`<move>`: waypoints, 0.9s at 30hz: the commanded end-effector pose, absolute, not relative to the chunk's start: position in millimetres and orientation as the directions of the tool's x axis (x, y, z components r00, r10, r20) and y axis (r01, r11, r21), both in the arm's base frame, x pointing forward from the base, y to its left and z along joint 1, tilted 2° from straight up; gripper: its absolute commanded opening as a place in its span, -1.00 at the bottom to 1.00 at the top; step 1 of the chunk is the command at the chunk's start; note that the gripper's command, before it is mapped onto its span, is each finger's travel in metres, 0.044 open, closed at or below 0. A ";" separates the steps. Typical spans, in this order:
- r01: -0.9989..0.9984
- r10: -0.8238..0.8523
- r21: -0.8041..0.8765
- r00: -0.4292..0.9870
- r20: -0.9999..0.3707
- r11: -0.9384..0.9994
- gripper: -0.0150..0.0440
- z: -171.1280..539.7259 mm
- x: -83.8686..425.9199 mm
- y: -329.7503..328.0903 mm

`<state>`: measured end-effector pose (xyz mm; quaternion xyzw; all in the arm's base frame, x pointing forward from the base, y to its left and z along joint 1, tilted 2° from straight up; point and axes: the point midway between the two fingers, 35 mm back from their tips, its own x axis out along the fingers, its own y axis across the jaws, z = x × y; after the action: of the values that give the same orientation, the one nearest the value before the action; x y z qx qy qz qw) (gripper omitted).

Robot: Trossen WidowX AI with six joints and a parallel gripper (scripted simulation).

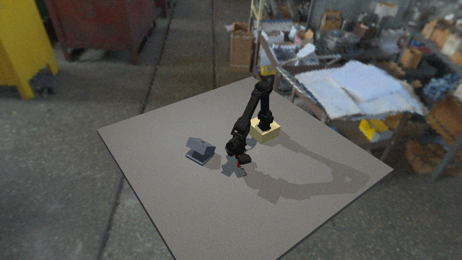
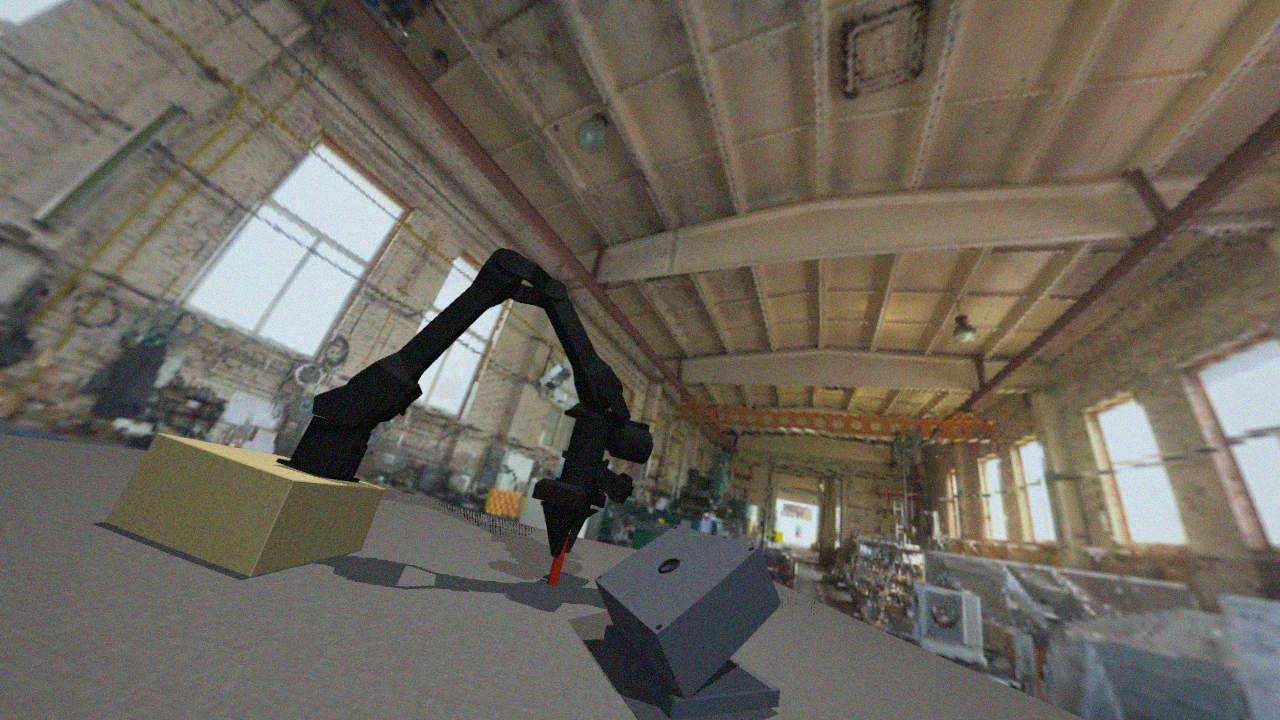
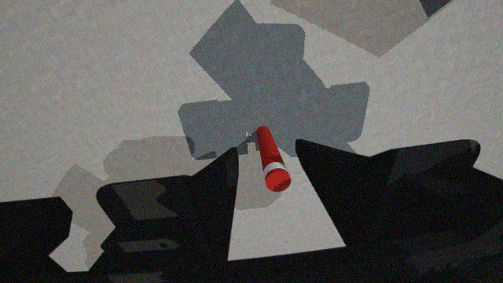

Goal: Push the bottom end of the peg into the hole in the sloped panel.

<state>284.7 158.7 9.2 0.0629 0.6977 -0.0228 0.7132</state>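
Fingers half-closed astride upright red peg [image 3: 272, 158], gaps both sides, nothing gripped

A tan block [image 1: 264, 130] sits on the grey table top [image 1: 200, 200]. At ten o'clock of the top view stands a yellow frame [image 1: 19, 48]; at one to two o'clock, cardboard boxes [image 1: 240, 48] and white sheets [image 1: 358, 87] on cluttered shelving. Tall windows [image 2: 295, 250] light brick walls.
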 end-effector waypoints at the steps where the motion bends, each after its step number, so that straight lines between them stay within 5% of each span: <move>1: 0.120 0.057 0.059 0.025 -0.998 0.991 -0.07 9.5 284.7 158.9; 4: 0.120 0.057 0.059 0.025 -0.998 0.991 -0.33 9.5 284.7 158.9; 11: 0.120 0.057 0.059 0.025 -0.998 0.991 -0.49 9.5 284.7 158.9; 27: 0.119 0.052 0.054 0.023 -0.998 0.991 -0.49 64.0 286.3 158.2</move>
<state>286.1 159.1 49.6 0.0633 0.6991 -0.0240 0.7118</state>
